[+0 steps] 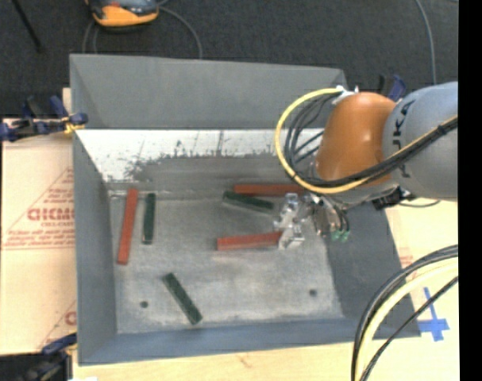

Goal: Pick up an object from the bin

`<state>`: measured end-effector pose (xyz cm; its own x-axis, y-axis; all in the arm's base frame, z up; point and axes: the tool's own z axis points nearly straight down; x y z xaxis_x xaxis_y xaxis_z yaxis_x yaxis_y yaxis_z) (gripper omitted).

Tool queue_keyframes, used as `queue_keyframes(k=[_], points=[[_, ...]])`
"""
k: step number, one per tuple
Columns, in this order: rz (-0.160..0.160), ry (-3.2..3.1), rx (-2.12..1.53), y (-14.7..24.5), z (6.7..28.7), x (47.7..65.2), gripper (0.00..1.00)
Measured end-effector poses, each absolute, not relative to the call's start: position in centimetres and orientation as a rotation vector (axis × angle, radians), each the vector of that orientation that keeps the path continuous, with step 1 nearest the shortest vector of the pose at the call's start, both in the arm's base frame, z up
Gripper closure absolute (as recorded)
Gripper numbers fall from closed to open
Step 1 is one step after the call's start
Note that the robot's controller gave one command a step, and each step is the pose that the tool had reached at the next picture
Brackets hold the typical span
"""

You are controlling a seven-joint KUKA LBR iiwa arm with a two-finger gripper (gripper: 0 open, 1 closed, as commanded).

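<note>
In the camera view, the gripper sits low over the floor of the bin, below the arm's orange cover and its looped cables. Whether the gripper is released or clenched cannot be told from here, as the metal parts at its tip blur together.

The nearest red stick lies flat just to the gripper's left. Its right end reaches the gripper's tip, but it is not clear whether the two touch. This looks like the thing being picked. It lies by itself on bare floor, so a pinch across its narrow width would not catch on a neighbour. Taking it at one end rather than the middle could let the long free end sag or swing when it is lifted.

Just behind the gripper, toward the back wall, a second red stick and a dark green stick lie close together. That crowding probably makes them the harder choice.

Far to the gripper's left, a long red stick and a short green stick lie side by side along the bin's wall. The wall would leave little room there. A lone green stick lies slantwise to the gripper's front left, well apart from the rest.
</note>
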<state>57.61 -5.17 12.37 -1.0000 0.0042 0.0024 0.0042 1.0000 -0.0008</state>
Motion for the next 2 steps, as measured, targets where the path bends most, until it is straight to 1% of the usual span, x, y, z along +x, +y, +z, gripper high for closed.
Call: queue_keyframes(k=[1,2], points=[[0.001,-3.147,-0.004,-4.1,16.6,57.9,1.00],[0.002,-3.145,0.033,-3.5,26.4,57.2,1.00]])
